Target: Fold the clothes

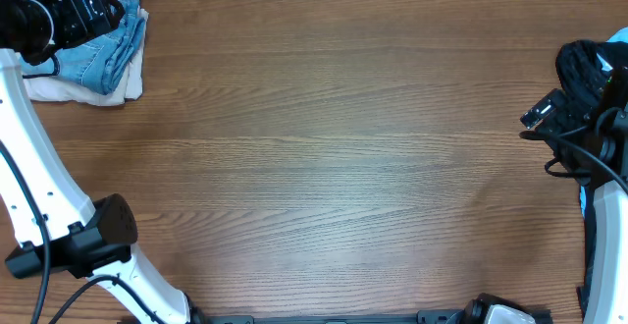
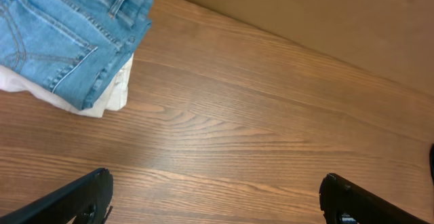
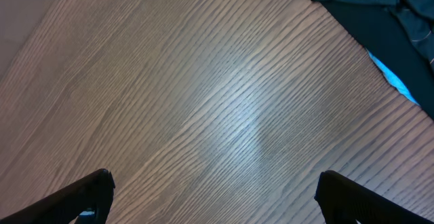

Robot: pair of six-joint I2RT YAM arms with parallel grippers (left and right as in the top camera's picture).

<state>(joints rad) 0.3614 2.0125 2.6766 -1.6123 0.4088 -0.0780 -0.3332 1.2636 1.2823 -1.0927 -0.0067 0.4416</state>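
The light blue denim jeans lie folded at the table's far left corner, on top of a cream-white folded garment. In the left wrist view the jeans show a stitched pocket at top left. My left gripper is open and empty above bare wood, to the right of the pile. In the overhead view the left gripper sits over the pile's far edge. My right gripper is open and empty above bare wood near the right edge; it also shows in the overhead view.
A black garment lies heaped at the table's right edge, with a light blue thing beside it. It also shows in the right wrist view. A brown wall runs along the table's far edge.
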